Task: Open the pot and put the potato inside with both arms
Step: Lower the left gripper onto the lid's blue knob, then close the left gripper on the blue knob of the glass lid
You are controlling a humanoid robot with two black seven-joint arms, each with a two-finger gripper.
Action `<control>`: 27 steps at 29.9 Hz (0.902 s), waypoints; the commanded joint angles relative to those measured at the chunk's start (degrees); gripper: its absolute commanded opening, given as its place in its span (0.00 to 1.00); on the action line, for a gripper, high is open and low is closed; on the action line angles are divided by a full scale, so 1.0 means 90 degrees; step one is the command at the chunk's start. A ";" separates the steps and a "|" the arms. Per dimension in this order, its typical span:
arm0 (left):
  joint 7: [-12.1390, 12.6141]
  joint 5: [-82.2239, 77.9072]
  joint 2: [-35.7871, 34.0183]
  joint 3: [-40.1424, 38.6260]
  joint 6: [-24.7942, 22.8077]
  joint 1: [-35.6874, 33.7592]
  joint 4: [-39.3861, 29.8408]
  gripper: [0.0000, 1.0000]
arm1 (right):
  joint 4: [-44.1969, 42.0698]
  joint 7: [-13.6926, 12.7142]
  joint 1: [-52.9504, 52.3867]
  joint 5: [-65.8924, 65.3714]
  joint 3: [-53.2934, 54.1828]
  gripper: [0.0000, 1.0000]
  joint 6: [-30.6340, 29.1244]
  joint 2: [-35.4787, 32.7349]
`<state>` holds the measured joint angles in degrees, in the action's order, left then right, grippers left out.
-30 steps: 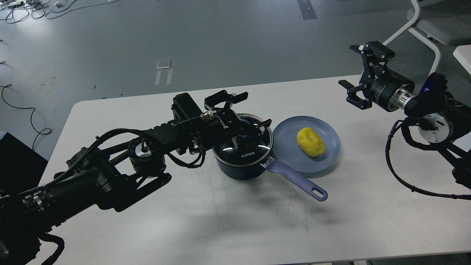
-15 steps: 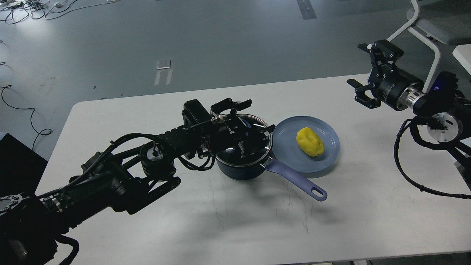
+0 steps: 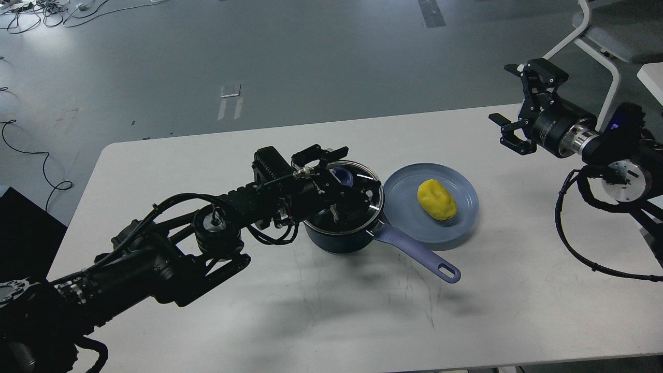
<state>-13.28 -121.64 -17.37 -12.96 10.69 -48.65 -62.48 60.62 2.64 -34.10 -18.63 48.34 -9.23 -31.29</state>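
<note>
Our left gripper [image 3: 344, 199] sits on the glass lid [image 3: 362, 181] of the dark blue pot [image 3: 336, 241], frame centre.
Grip state: can't tell. Yellow potato [image 3: 436, 199] on blue plate [image 3: 404, 220] just right of pot; right gripper [image 3: 518, 111], open, upper right, is farther away.

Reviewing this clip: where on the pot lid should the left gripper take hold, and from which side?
Best by the knob at the middle of the lid, from straight above: the lid lies flat on the pot, its rim flush. The left gripper is already over it.
</note>
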 commanded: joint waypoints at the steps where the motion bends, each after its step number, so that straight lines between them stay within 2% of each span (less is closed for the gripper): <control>1: -0.0009 0.0000 -0.0013 -0.0005 0.0013 0.0084 0.0106 0.98 | 0.0003 0.0010 0.0000 0.0000 0.0000 1.00 0.0000 0.0000; 27: -0.0068 0.0059 0.0065 -0.0015 0.0121 0.0279 0.0477 0.98 | 0.0033 0.0039 0.0049 0.0000 0.0000 1.00 -0.0010 -0.0009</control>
<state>-13.89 -121.12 -17.00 -13.17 11.78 -46.15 -59.20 60.91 2.91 -33.66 -18.63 48.34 -9.32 -31.42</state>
